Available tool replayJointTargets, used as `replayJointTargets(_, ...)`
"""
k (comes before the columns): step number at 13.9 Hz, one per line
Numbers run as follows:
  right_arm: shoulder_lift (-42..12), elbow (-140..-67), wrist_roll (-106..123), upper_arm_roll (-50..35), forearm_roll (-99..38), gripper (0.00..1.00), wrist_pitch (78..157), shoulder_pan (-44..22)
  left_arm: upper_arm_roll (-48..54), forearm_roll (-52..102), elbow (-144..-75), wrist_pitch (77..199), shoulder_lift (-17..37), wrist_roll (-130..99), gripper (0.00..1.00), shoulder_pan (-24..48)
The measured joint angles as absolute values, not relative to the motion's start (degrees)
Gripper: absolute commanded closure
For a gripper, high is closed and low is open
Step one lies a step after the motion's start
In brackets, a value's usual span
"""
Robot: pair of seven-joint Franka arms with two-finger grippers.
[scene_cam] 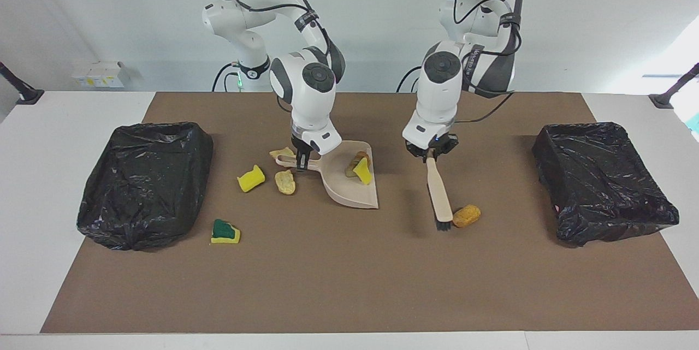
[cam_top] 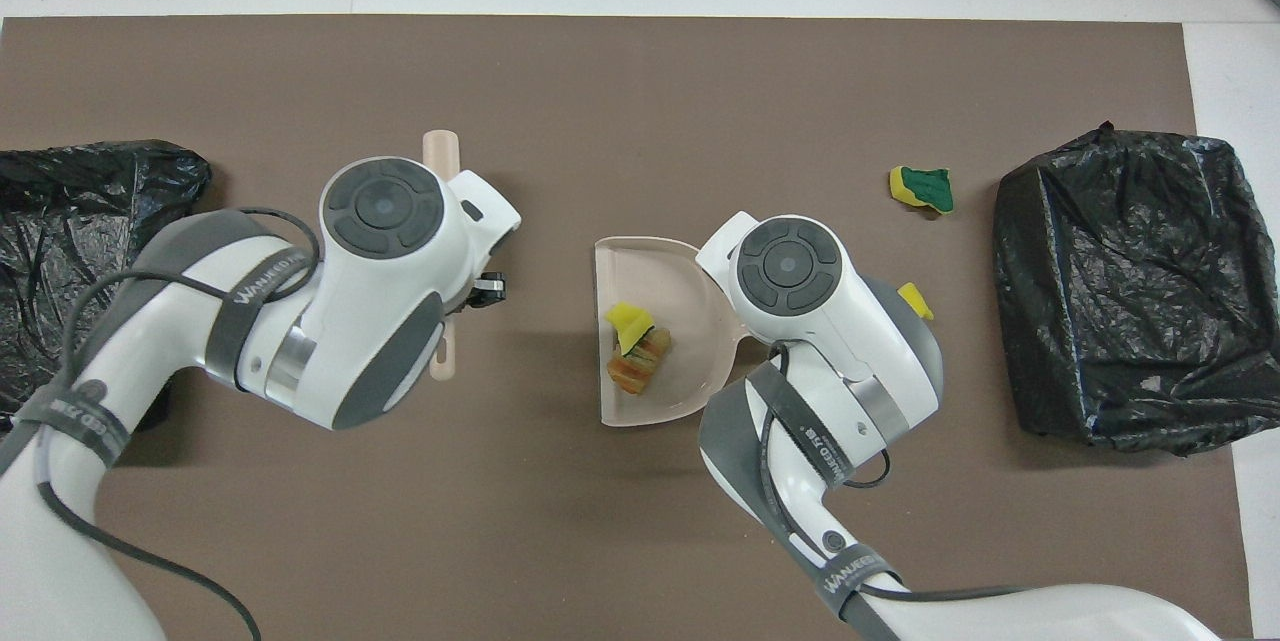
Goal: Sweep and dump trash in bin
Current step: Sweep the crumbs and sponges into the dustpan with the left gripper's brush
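My right gripper (scene_cam: 300,162) is shut on the handle of the beige dustpan (scene_cam: 344,189), which rests on the brown mat. A yellow sponge chunk (scene_cam: 362,171) and a brownish bit (cam_top: 632,369) lie in the pan. My left gripper (scene_cam: 431,153) is shut on the beige brush (scene_cam: 439,197), whose black bristles hang in the air near the orange-brown lump (scene_cam: 466,215). Loose trash lies by the pan's handle: a yellow chunk (scene_cam: 251,178), a beige lump (scene_cam: 285,181) and a pale piece (scene_cam: 282,152). The yellow-and-green sponge (scene_cam: 225,231) lies farther from the robots. In the overhead view my left arm hides the orange-brown lump.
Two bins lined with black bags stand on the mat, one (scene_cam: 144,183) at the right arm's end and one (scene_cam: 603,181) at the left arm's end. The brown mat (scene_cam: 349,284) stretches bare farther from the robots.
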State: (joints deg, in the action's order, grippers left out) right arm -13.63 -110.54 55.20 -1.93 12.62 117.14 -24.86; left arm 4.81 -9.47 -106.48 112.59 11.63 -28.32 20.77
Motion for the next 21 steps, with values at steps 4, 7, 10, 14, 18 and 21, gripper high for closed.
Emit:
replayJointTargets(4, -13.63, -110.58, 55.2, -1.93, 12.62, 1.0, 117.18, -24.87, 4.65, -11.46, -105.03, 112.54, 14.01, -15.4, 1.0, 11.5)
replayJointTargets(7, -13.63, -110.62, 55.19, -1.93, 12.62, 1.0, 117.18, -24.88, 4.83, -11.47, -105.7, 112.16, 14.27, -10.92, 1.0, 8.62)
replayJointTargets(10, -13.63, -110.62, 55.16, -1.93, 12.62, 1.0, 117.18, -24.88, 5.11, -9.65, -110.58, 114.82, 13.52, -8.3, 1.0, 7.15)
replayJointTargets(14, -13.63, -110.76, 55.15, -1.92, 12.62, 1.0, 116.94, -25.0, 6.68, -6.45, -119.2, 121.78, 9.87, -8.21, 1.0, 8.47)
replayJointTargets(18, -13.63, -110.78, 54.08, -1.93, 12.52, 1.0, 115.98, -25.57, 7.03, -0.78, -121.71, 121.67, 7.45, -9.29, 1.0, 16.42)
replayJointTargets(21, -13.63, -110.84, 53.9, -1.93, 12.46, 1.0, 115.96, -25.62, 7.2, 3.56, -122.64, 121.61, 6.43, -10.46, 1.0, 22.66)
